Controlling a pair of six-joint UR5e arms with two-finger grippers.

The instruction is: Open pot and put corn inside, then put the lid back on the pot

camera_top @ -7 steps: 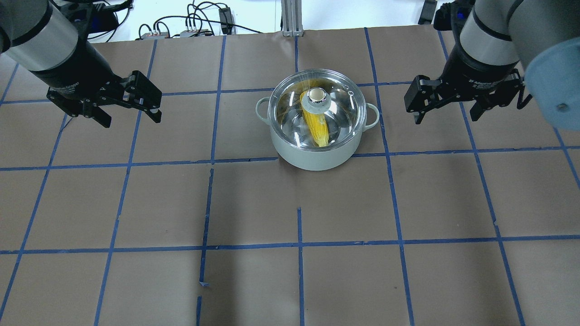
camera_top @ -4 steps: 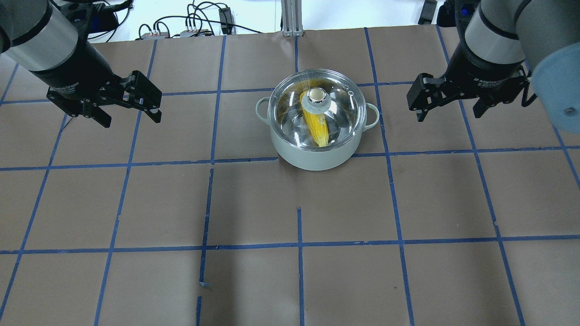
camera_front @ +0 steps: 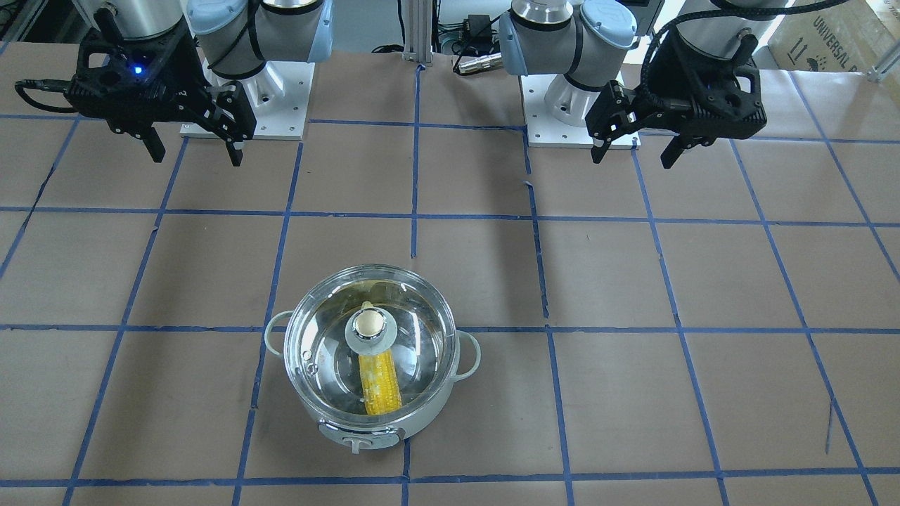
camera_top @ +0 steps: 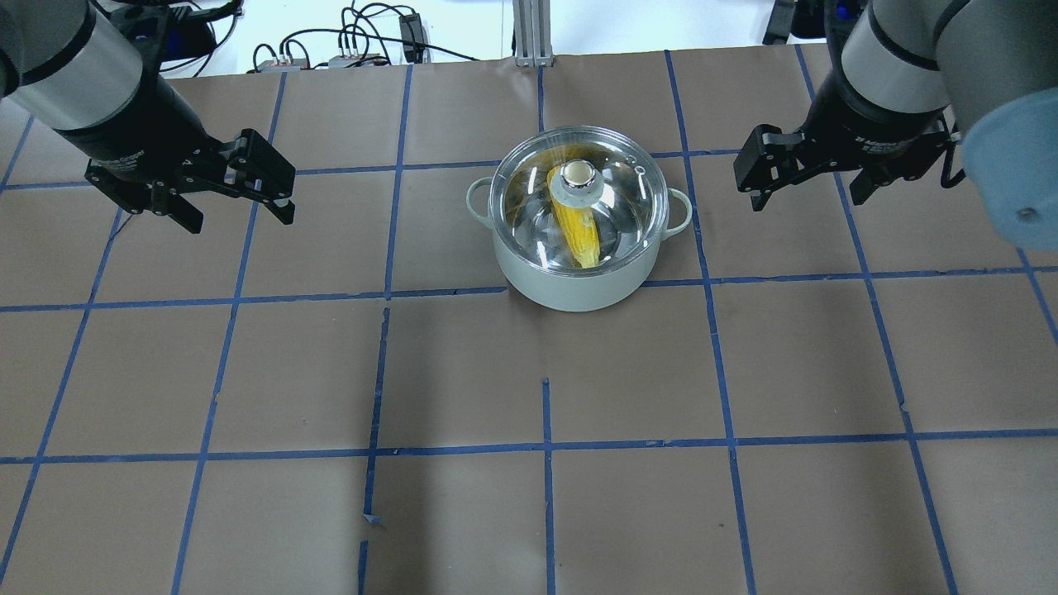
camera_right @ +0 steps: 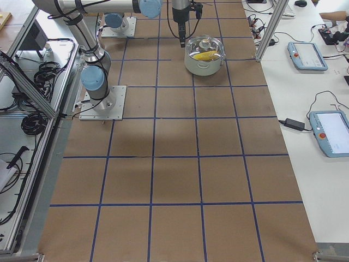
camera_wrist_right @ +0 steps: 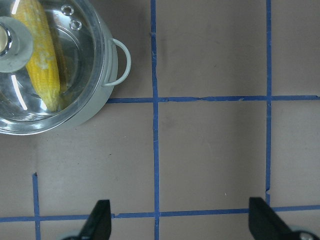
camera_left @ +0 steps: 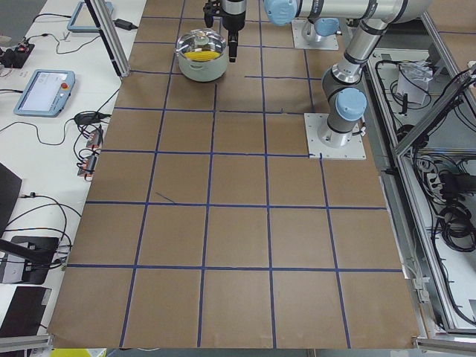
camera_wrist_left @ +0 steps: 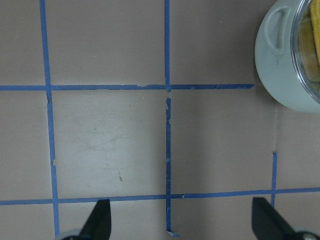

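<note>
Retreating from the pot (camera_top: 570,289), the right end effector (camera_top: 808,197) has drawn back, wide open and empty like the left end effector (camera_top: 240,218); the corn (camera_top: 579,235) lies inside under the seated lid (camera_top: 628,190), so the task looks finished

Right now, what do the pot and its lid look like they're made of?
The lid looks like clear glass: the corn shows through it, and it glints. Its knob is glossy beige-gold, either metal or plastic. The pot is matte pale grey-white outside, probably coated metal. Its inside looks like shiny steel and reflects light.
</note>
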